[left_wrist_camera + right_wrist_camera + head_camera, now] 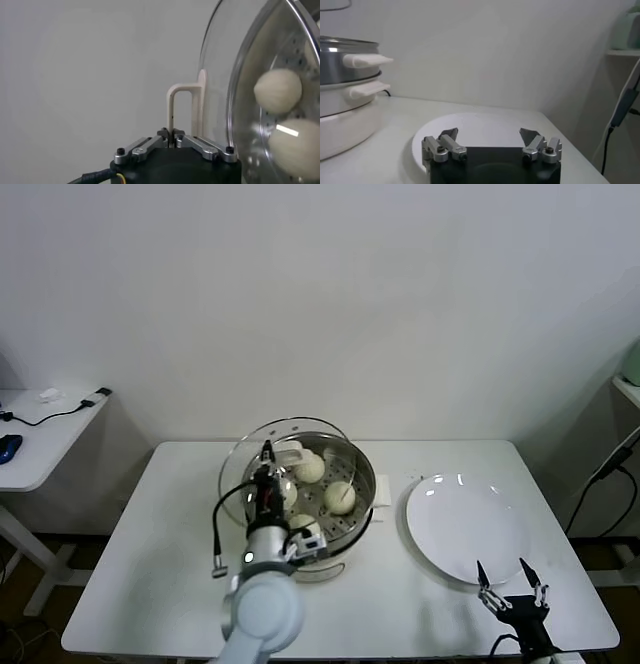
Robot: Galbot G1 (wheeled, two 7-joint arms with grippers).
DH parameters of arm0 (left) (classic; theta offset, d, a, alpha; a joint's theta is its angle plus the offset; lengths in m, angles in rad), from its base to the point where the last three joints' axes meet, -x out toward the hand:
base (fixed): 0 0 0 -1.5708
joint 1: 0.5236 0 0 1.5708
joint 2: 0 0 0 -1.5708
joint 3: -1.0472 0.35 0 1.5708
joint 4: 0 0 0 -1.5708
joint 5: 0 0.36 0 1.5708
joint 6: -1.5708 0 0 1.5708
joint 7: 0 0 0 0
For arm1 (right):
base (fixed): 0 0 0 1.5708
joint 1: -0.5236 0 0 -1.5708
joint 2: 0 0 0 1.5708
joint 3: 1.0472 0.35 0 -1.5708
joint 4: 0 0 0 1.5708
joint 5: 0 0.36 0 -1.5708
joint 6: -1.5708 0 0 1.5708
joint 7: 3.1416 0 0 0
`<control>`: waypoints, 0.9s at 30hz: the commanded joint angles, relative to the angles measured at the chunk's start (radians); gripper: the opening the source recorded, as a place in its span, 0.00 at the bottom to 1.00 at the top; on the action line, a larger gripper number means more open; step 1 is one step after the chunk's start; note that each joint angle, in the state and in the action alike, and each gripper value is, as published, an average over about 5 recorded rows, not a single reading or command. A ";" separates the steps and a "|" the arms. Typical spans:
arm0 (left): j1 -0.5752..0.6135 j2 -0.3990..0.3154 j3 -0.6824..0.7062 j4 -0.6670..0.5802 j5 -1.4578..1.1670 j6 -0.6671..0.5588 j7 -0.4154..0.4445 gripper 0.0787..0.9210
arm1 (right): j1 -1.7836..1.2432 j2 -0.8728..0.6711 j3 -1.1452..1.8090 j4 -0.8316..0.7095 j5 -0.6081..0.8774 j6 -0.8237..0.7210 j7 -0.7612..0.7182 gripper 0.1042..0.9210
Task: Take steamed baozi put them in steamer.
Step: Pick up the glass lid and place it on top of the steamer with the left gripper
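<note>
White table [150, 584] fills the lower half of the head view, w/ the steamer [362, 506] sitting about centre. A round glass lid [240, 459] is held tilted over the steamer's left-rear side, partly covering the pot. The left gripper [268, 456] is pinched tight on the lid handle [181, 102]; in the left wrist view the pads meet around the base of that cream loop, lid rim standing on edge just beside it. The left arm and its black cable block the front-left part of the pot.

Baozi [341, 497]: 4 visible in the head view, all inside the steamer on the holed tray – 1 toward the back, 1 centre-right, 1 behind the gripper, 1 at the front edge next to the arm. Left wrist view shows 2 clearly through the glass.

Right of the steamer, apart from it, 1 flat white plate [440, 544]. The right gripper [511, 580] hovers at the plate's near edge, lower right of the frame, fingers spread wide, holding nothing.

Far left: a 2nd small table [30, 459] w/ a cable and a blue item. Right edge: a shelf w/ a pale green thing, cord hanging down.
</note>
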 commanded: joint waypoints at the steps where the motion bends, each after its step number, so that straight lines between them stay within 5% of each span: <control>1: -0.063 -0.139 0.089 0.099 0.101 0.028 0.019 0.07 | 0.001 0.000 0.001 -0.009 -0.002 0.005 -0.001 0.88; 27: -0.006 -0.168 0.045 0.198 0.161 0.011 -0.043 0.07 | 0.012 0.004 -0.002 -0.034 0.009 0.032 0.004 0.88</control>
